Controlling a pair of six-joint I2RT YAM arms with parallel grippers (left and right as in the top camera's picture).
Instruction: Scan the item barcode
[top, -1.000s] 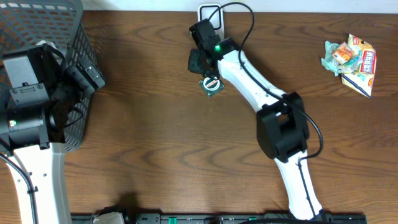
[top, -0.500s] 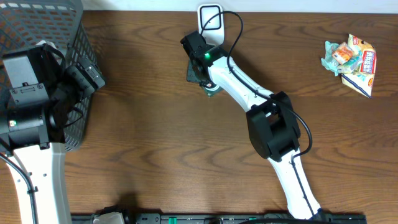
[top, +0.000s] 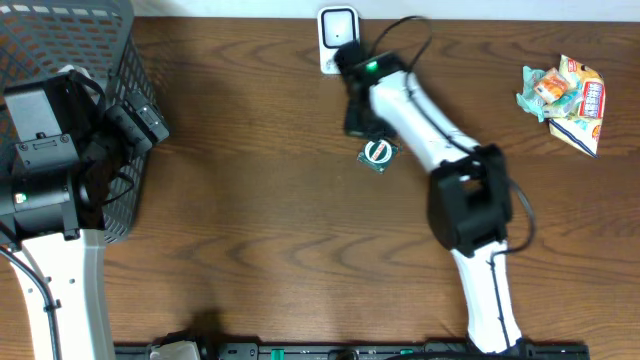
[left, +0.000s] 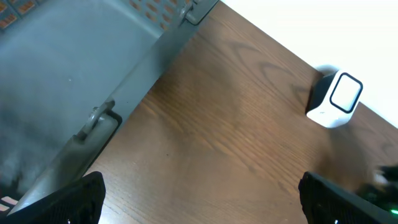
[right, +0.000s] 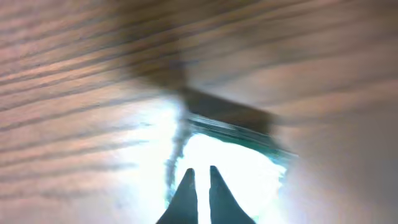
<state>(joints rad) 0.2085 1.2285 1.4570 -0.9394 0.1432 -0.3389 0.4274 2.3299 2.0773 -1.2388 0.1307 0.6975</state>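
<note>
free: mid table (top: 250, 200) | obstacles: basket (top: 125, 60) left, scanner (top: 338, 25) rear, seemingly wrappers (top: 565, 95) right

White scanner (top: 338, 28) at far table (top: 230, 180) edge; right gripper (top: 360, 128) just below, small square green packet (top: 378, 152) at its tips; snack packets (top: 566, 93) far right, mesh basket (top: 60, 40) left.

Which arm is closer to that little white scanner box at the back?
Right. The right gripper hovers just in front of the scanner; the left gripper sits far left by the basket.
</note>
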